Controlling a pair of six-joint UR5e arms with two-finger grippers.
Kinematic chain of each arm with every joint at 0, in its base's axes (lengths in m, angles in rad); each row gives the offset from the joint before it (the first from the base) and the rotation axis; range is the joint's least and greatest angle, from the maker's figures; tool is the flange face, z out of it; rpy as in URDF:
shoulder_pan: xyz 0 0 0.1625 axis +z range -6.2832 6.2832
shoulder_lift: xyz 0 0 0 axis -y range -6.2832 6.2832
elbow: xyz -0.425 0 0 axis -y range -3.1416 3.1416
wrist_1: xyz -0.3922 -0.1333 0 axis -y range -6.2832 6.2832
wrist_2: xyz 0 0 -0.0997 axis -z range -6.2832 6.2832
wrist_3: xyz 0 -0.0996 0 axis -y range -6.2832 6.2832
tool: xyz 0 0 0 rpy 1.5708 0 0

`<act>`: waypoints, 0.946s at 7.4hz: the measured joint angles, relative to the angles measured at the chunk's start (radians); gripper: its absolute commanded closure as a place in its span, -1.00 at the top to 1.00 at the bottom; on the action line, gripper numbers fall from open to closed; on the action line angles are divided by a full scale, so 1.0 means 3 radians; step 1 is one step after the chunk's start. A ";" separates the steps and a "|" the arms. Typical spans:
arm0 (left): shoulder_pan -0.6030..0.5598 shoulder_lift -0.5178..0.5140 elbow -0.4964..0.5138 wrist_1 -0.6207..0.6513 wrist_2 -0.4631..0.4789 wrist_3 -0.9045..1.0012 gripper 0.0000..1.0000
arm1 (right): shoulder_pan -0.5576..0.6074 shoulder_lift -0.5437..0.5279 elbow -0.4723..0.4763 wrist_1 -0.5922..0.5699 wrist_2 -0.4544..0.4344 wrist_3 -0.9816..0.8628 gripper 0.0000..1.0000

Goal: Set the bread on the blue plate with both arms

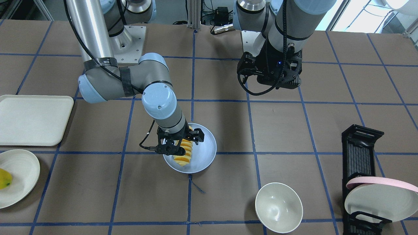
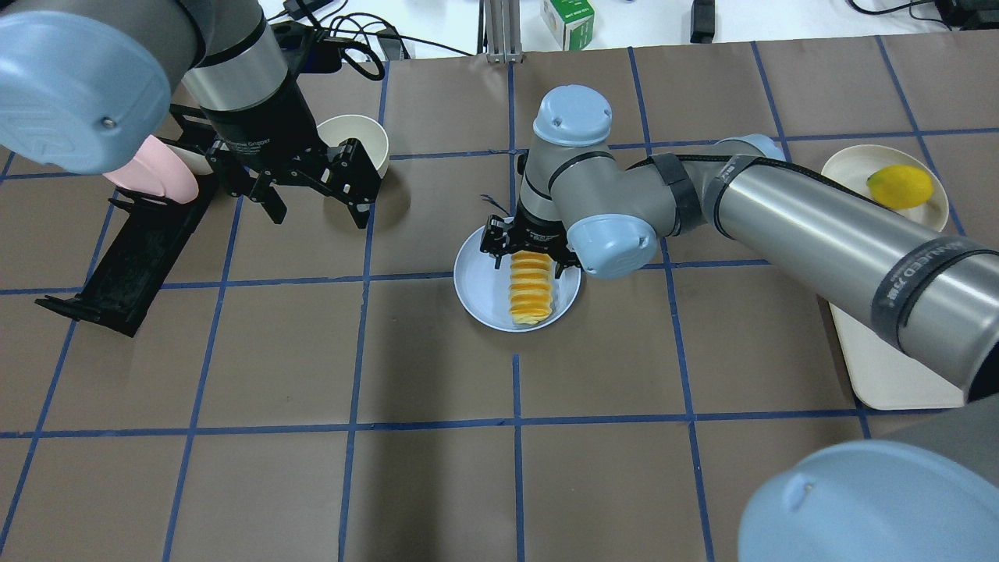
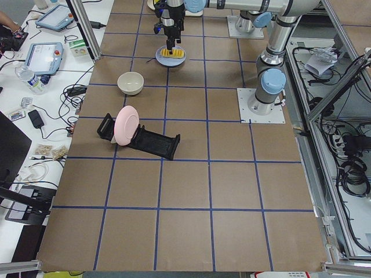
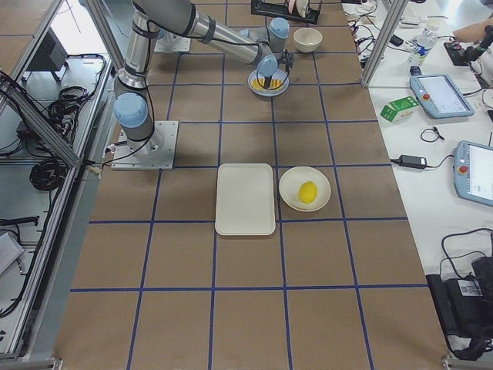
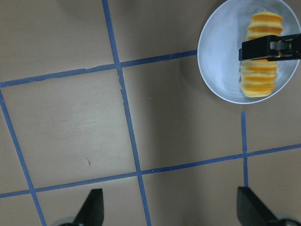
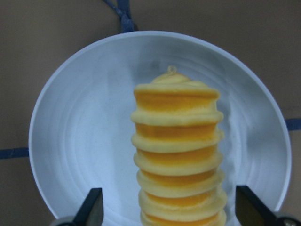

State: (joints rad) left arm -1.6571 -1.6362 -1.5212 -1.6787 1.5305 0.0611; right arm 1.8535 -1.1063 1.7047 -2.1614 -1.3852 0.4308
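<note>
The bread (image 2: pixel 531 290) is laid on the blue plate (image 2: pixel 480 297), mid-frame, straddled by the released right claw (image 2: pixel 529 257); the left claw (image 2: pixel 320 215) is spread, empty. It could be snagged and dragged off on withdrawal.

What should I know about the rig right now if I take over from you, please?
Left gripper: open, empty, raised, off to the side of the plate.
Right gripper: open, low over the plate, straddling the bread without clamping it.
The bread lies flat on the blue plate.
Done: bread placed and released.
Left: lift the right gripper clear, probably straight up so it does not nudge the bread.
</note>
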 measured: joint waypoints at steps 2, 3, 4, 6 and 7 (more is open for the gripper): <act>0.0000 -0.0003 0.0000 0.0002 -0.0005 -0.0003 1.00 | -0.0278 -0.0204 -0.0170 0.0382 -0.0017 -0.0234 1.00; 0.0000 -0.0007 0.0001 0.0004 -0.0006 -0.0002 1.00 | -0.0504 -0.0391 -0.0294 0.0772 -0.0055 -0.0530 1.00; 0.0001 -0.0016 0.0003 0.0017 -0.0009 -0.0004 1.00 | -0.0768 -0.0648 -0.0427 0.1232 -0.0147 -0.0836 1.00; 0.0001 -0.0027 0.0003 0.0043 -0.0014 -0.0009 1.00 | -0.1077 -0.1126 -0.0585 0.1832 -0.0384 -0.1210 1.00; 0.0001 -0.0027 0.0001 0.0046 -0.0017 -0.0008 1.00 | -0.1121 -0.1282 -0.0625 0.1936 -0.0435 -0.1276 1.00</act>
State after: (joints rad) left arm -1.6567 -1.6444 -1.5210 -1.6649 1.5254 0.0587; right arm 1.5173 -1.4910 1.5172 -1.5807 -1.5157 0.0480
